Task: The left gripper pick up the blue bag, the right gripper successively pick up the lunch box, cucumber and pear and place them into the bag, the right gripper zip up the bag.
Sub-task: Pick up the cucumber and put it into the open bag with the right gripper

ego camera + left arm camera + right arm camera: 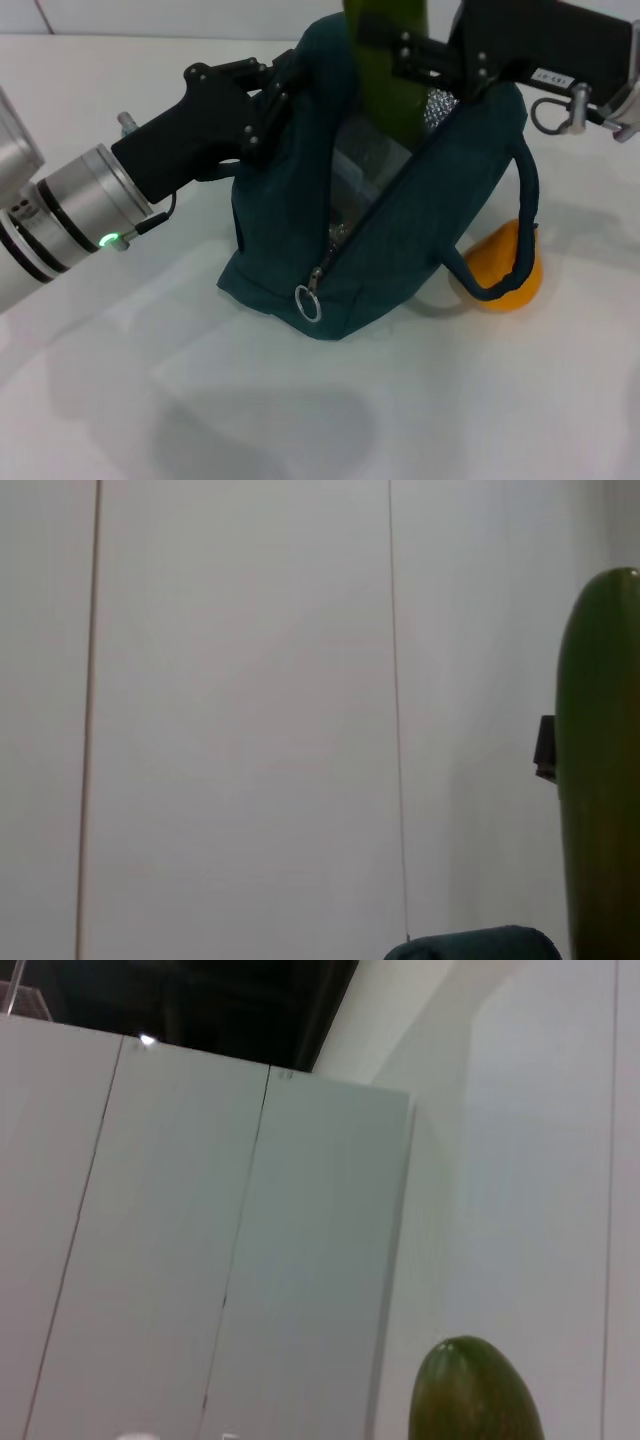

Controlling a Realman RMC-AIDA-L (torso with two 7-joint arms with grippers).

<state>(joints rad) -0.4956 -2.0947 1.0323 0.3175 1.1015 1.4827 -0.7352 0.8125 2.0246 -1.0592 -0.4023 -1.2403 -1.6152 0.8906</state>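
Glossy green cucumber stands upright in fabric blue bag.

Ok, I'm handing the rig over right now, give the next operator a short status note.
Left hand: shut on the bag at its top edge, holding the mouth open.
Right hand: shut on the cucumber, upright, lower end going into the open bag.
Lunch box: seems already inside; something clear shows through the opening.
Pear: on the table behind the bag's right side, under a handle.
Left to do: release the cucumber, load the pear, close the zip, which is still open.
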